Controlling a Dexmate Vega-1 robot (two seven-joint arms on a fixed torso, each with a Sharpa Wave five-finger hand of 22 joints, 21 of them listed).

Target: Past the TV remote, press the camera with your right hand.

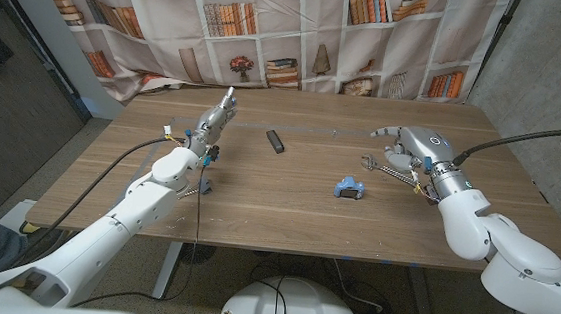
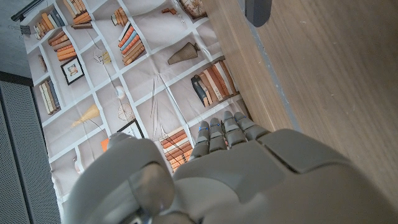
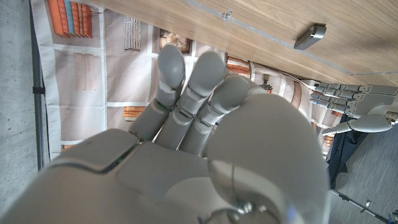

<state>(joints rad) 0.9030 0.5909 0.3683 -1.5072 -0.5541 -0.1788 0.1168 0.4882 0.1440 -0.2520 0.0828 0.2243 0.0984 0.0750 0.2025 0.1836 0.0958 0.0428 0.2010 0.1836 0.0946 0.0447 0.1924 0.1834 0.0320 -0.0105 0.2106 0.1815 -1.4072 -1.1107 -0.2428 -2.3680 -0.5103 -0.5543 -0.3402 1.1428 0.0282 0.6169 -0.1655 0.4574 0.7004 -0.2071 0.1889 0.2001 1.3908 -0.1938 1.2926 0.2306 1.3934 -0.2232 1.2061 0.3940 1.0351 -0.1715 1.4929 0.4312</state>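
Note:
The camera (image 1: 350, 188), a small blue and grey thing, sits on the wooden table (image 1: 286, 213) near its middle. The TV remote (image 1: 276, 141) is a dark bar lying farther back and left of it; it also shows as a dark end (image 2: 258, 11) and a grey bar (image 3: 310, 36). My right hand (image 1: 407, 147) hovers above the table, right of and behind the camera, fingers closed and curved, holding nothing. My left hand (image 1: 213, 122) stands at the left with fingers stretched toward the backdrop, holding nothing. The palms of the left hand (image 2: 249, 174) and right hand (image 3: 205, 149) show close up.
A bookshelf-print curtain (image 1: 271, 26) hangs behind the table's far edge. Cables run along both forearms, and a small grey piece (image 1: 203, 183) sits by my left forearm. Bare wood lies between the camera and the front edge.

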